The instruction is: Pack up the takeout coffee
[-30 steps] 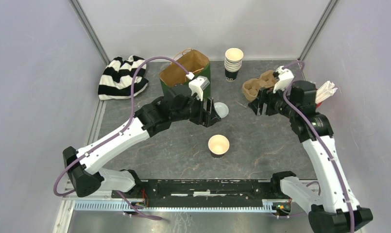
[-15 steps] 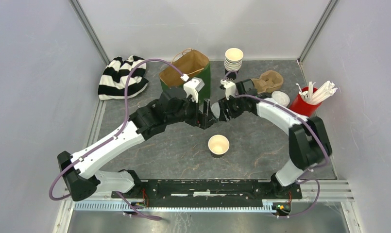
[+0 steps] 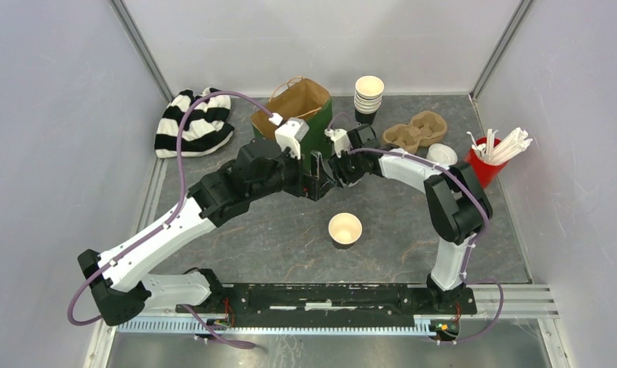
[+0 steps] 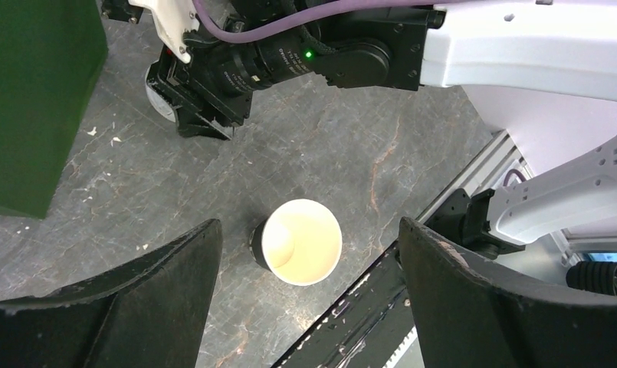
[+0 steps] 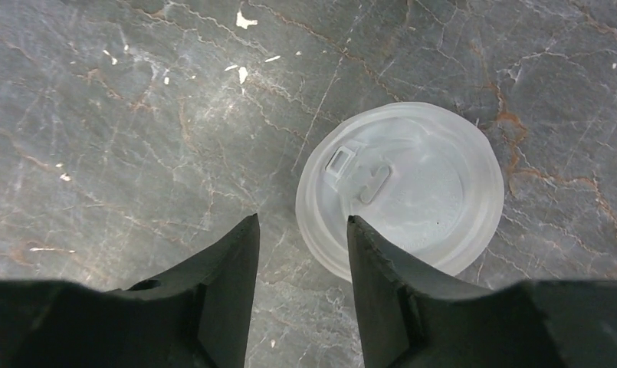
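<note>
As I judge it, the task is near its beginning. The small dark paper cup with a cream inside (image 3: 345,229) stands open on the grey stone-pattern worktop (image 3: 274,238), at 6 o'clock from both tools in the top view, with no lid on it. My right tool (image 5: 301,222) is low over the worktop, fingers apart and gripping nothing. The round white plastic lid (image 5: 401,199) lies flat at 3 o'clock from its tips. My left tool (image 4: 309,230) is spread wide and empty above the cup. A second white lid (image 3: 441,153) lies beside the brown cardboard cup carrier (image 3: 416,132), whose wells look empty. Left to do: lidding, a second cup from the stack of paper cups (image 3: 369,96), then packing, perhaps into the green paper bag (image 4: 29,100).
</note>
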Robot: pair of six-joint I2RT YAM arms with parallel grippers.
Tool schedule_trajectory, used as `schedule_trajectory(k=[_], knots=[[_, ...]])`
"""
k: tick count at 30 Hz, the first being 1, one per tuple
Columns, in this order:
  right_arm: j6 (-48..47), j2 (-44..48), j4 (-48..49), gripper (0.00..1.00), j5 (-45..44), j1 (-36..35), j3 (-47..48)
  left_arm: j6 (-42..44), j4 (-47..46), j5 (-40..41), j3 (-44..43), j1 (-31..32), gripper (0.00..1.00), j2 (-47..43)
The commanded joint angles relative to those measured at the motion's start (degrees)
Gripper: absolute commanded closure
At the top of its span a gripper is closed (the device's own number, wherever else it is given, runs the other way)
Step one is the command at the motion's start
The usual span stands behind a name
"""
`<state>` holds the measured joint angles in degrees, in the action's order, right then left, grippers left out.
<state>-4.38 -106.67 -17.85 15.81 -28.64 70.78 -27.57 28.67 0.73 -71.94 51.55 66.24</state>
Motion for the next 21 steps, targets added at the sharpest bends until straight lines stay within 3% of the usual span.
schedule_trajectory(k=[1,7,12,16,21], knots=[[-0.51,-2.17,4.12,0.51,-1.70,-0.44,1.84,-0.74,0.78,2.16,-2.97,-0.05,0.09,-0.68],[0.07,-1.99,6.10,0.68,-4.69,-0.52,-0.40,0.01,1.41,2.31,-4.26,-0.05,0.09,-0.10],[1.00,2.06,6.67,0.99,-4.01,-0.53,-2.73,0.23,1.38,2.65,-4.84,-0.05,0.09,-0.06],[3.96,11.32,2.11,1.00,0.70,1.04,-3.66,0.47,1.30,3.31,-6.65,-0.05,0.08,0.46],[19.14,26.23,6.90,1.00,25.00,9.21,-9.63,-1.59,-0.65,2.60,-10.63,-0.98,0.05,2.25]])
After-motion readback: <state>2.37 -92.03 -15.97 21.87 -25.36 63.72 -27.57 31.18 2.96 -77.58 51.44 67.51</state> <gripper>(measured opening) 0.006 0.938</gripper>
